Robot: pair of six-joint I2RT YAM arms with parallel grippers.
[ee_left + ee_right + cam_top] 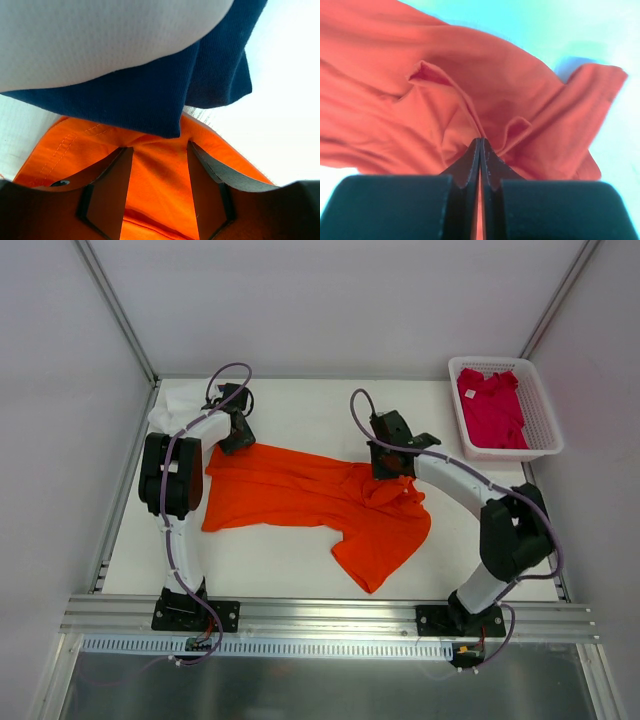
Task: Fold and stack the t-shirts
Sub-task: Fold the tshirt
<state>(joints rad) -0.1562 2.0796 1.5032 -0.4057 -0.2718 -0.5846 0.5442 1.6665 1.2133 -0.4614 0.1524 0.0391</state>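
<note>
1. Grip first: right gripper (481, 142) clenched on a thin ridge of the orange t-shirt (470, 100), a sliver of cloth between the shut fingers, puckers fanning out from the pinch.
2. Left gripper (160, 150) released, fingers apart over the orange shirt's far-left edge, close to a stitched hem. No cloth pinched; contact with it impossible to confirm.
3. Outward from there:
   - Orange t-shirt spread rumpled across the middle of the desk (300, 405), between the two arms, one part trailing toward the near edge.
   - Just beyond the left gripper, at the far-left corner, a navy t-shirt (150, 95) with a white t-shirt (100, 40) over it.
   - Crimson-pink t-shirt (490, 405) lying in the white mesh basket (548, 425) at far right, well apart.
4. Handling, as a judgement: light, limp, without stiffness, prone to drag and bunch rather than slide flat, with little risk of damage. Best taken at hems, shoulder seams or corners, both sides together, kept taut for a clean crease. A mid-panel pinch likely to gather wrinkles.
5. View against view:
   - From overhead only: the whole outline and the basket, but neither finger gap nor the navy cloth.
   - From the left wrist only: navy beneath white.
   - From the right wrist only: proof of the pinch.
</note>
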